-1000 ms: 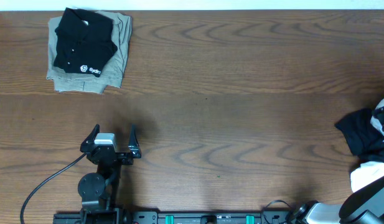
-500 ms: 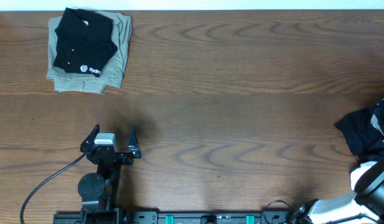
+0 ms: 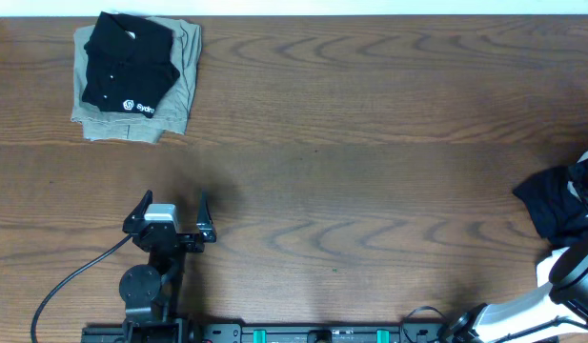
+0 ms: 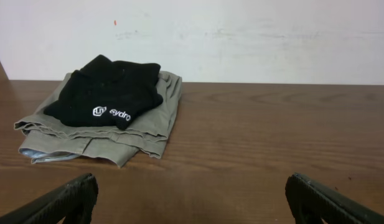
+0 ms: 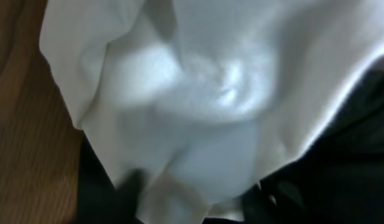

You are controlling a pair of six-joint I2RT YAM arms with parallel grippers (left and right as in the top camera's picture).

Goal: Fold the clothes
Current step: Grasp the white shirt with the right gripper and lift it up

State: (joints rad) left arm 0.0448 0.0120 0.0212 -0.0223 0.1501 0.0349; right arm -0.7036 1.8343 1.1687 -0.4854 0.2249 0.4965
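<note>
Right wrist view: the shirt [image 5: 198,93] lies right under the right claw [image 5: 207,190], at the table's [image 3: 370,191] right edge; I cannot tell if that claw is clamped on it. The left claw [image 3: 170,214] is wide apart and far off.

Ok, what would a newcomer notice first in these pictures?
Probably the white T-shirt fabric, which fills the right wrist view, crumpled and blurred, over a dark garment. Next, the neat stack at the far left corner of the table: a folded black shirt with a white logo atop a folded khaki garment. The left gripper sits open near the front edge, holding nothing.
</note>
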